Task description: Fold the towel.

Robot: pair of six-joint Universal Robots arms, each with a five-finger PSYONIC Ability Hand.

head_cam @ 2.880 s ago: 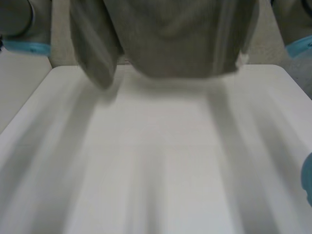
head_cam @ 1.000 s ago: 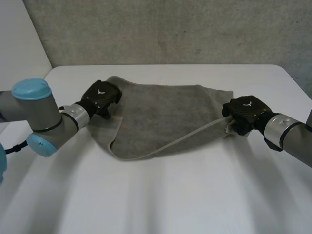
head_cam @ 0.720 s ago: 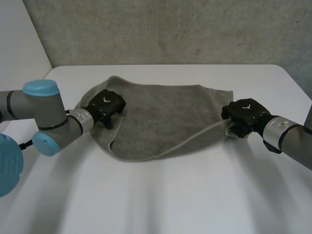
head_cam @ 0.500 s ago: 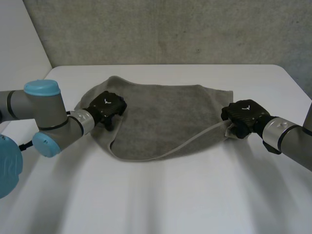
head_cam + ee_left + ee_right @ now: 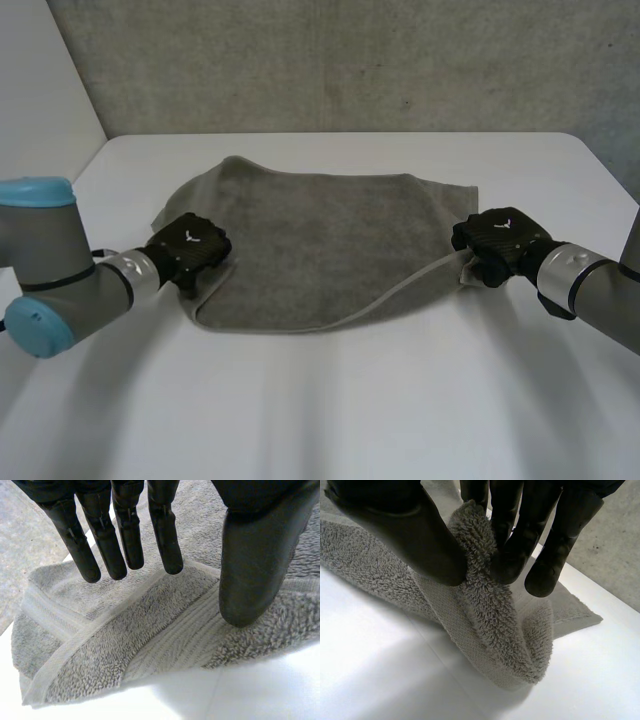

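A grey towel (image 5: 320, 235) lies folded over on the white table (image 5: 350, 410), its loose edge curving along the near side. My left hand (image 5: 187, 248) rests at the towel's near left corner. In the left wrist view its fingers (image 5: 125, 535) stand straight above the doubled, banded corner of the towel (image 5: 150, 630), the thumb (image 5: 255, 565) set apart with its tip down on the pile. My right hand (image 5: 500, 243) is at the towel's right edge. There thumb (image 5: 420, 535) and fingers pinch a raised fold of towel (image 5: 485, 610) between them.
A rough grey wall (image 5: 350, 60) runs behind the table's far edge. My left arm with its light-blue cap (image 5: 35, 190) reaches in over the table's left side, and the right forearm (image 5: 585, 285) comes in from the right.
My left hand has slid toward the near left along the towel, and the towel's near left corner has shifted left with it. The right hand keeps its pinch and has hardly moved.
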